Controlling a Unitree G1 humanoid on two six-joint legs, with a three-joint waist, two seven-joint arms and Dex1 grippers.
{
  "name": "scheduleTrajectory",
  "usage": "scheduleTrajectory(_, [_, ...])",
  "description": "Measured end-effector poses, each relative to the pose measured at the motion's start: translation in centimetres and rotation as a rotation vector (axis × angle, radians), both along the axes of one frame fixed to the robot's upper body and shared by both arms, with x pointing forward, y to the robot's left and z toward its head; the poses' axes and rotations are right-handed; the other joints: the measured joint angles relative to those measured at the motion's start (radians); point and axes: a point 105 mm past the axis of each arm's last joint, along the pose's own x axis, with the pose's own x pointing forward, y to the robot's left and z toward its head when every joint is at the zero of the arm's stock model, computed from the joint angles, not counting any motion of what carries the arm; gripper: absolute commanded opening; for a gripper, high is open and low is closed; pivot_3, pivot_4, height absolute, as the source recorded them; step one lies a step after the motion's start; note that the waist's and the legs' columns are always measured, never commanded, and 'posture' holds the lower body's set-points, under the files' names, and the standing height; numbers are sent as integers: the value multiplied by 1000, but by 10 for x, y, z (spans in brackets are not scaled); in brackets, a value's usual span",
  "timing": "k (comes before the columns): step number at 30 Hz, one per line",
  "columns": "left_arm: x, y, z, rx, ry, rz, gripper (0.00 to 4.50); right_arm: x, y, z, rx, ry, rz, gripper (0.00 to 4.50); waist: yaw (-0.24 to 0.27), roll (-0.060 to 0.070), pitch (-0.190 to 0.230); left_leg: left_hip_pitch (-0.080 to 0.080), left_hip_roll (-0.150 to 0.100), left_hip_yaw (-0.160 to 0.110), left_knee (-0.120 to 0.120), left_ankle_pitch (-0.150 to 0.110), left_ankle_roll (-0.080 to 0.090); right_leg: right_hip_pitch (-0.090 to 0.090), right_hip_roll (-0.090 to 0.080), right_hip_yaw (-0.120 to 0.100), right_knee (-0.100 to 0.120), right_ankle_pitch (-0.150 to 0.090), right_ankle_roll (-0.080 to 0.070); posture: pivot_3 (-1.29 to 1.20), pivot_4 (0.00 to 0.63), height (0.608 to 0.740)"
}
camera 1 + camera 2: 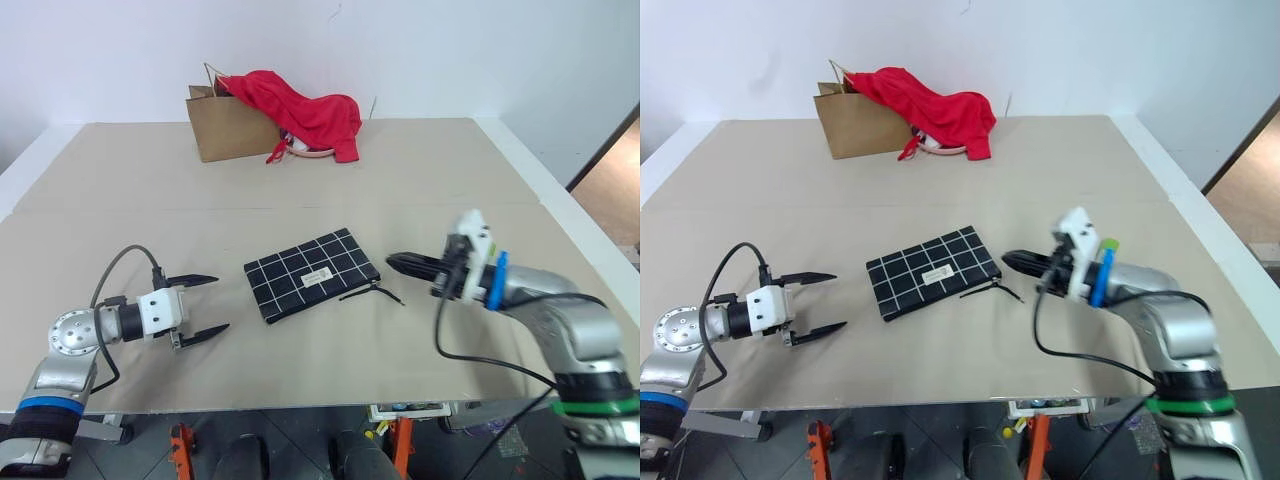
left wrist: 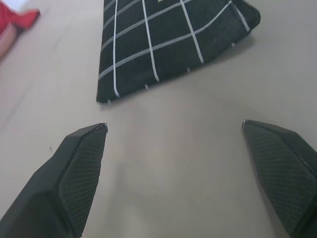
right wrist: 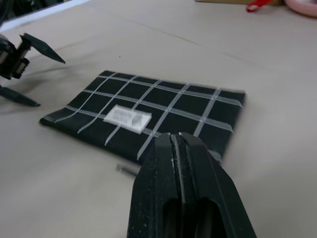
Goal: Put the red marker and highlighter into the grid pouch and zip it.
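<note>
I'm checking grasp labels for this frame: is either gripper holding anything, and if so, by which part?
Nothing is held. The left gripper is open above bare table beside the grid pouch; the right gripper is shut on nothing, near the pouch's zipper cord.

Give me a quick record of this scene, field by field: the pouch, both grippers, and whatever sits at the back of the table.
grid pouch: lying flat mid-table, label up, pull cord trailing toward the robot's right
left gripper: open, empty, beside the pouch's left end, apart from it
right gripper: shut, empty, tip near the pull cord
back of table: brown paper bag with a red cloth draped over it
marker and highlighter: not seen on the table
</note>
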Motion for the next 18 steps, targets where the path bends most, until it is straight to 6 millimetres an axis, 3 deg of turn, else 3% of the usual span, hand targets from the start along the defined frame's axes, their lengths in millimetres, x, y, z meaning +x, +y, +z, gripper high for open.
scheduleTrajectory(2, [2, -8, 0, -11, -28, -22, 4500, 9, 17, -6, -63, -13, 20, 42, 5, 0, 0, 0, 0, 0, 0, 0, 0, 0, 0, 0, 0, 0, 2, 0, 150, 740])
scheduleTrajectory(4, [3, -13, 0, -14, -42, -37, 4500, 14, 21, -15, -104, -4, 16, 42, 9, 0, 0, -1, -1, 1, 0, 0, 0, 0, -1, 0, 0, 0, 2, 0, 150, 740])
scheduleTrajectory(5, [3, -18, 0, -15, -56, -51, 4500, 22, 20, -27, -164, 10, -1, 42, 12, 0, 0, -1, -1, 1, 0, 0, 0, 0, -2, 0, 0, 1, 1, 0, 150, 740])
scheduleTrajectory(10, [1, -30, 2, 4, -71, -96, 4500, 27, 11, -46, -274, 23, -4, 42, 15, 0, 0, -2, -2, 1, 0, -1, 0, 0, -2, 1, 0, 2, -2, 0, 150, 740])
scheduleTrajectory(18, [1, -53, 3, 50, -90, -173, 4500, 42, 9, -48, -472, -97, 8, 42, 14, 0, -1, 0, -1, 1, 1, -2, 1, 0, -1, 0, 0, 2, -2, 0, 150, 740])
